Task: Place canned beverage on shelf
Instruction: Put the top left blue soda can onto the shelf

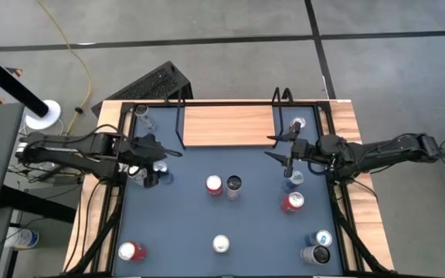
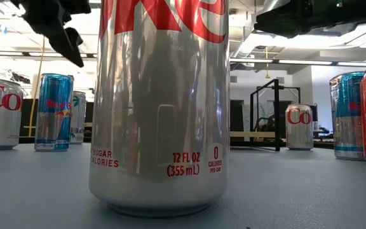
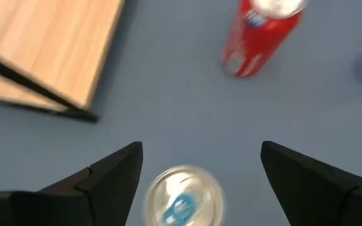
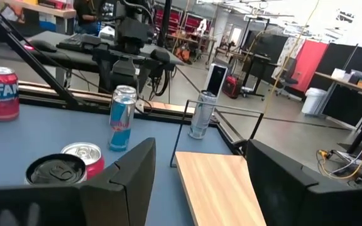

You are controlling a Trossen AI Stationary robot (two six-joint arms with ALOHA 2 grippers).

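My left fingers [image 1: 154, 171] hang over the left side of the grey-blue desk [image 1: 253, 232] and point down at it. They are spread wide and hold nothing. Directly below them, in the gap and touching neither finger, stands a slim blue can with a silver lid and blue tab [image 3: 184, 198]. It is on the desk, just off the shelf's front left corner.

The shelf [image 1: 226, 125], a light-wood board in a thin black rail frame, lies along the far edge of the desk, and no can stands on the bare wood between the rails. A clear, silvery slim can [image 1: 144, 120] stands at the far left corner, beside the board.

My right fingers [image 1: 278, 148] hover level by the right end of the shelf and point across it toward the other arm. They are also spread and hold nothing. A silver-topped can [image 1: 297, 124] stands just behind them on the desk, outside the right end of the frame. A blue can [image 1: 294, 179] sits on the desk just in front of that wrist, with a red can [image 1: 293, 201] near it.

Mid-desk, a red can with a silver lid [image 1: 214, 184] and a dark-topped can [image 1: 233, 184] stand side by side. A tall silver can with red lettering [image 2: 161, 108] stands alone at the near edge.
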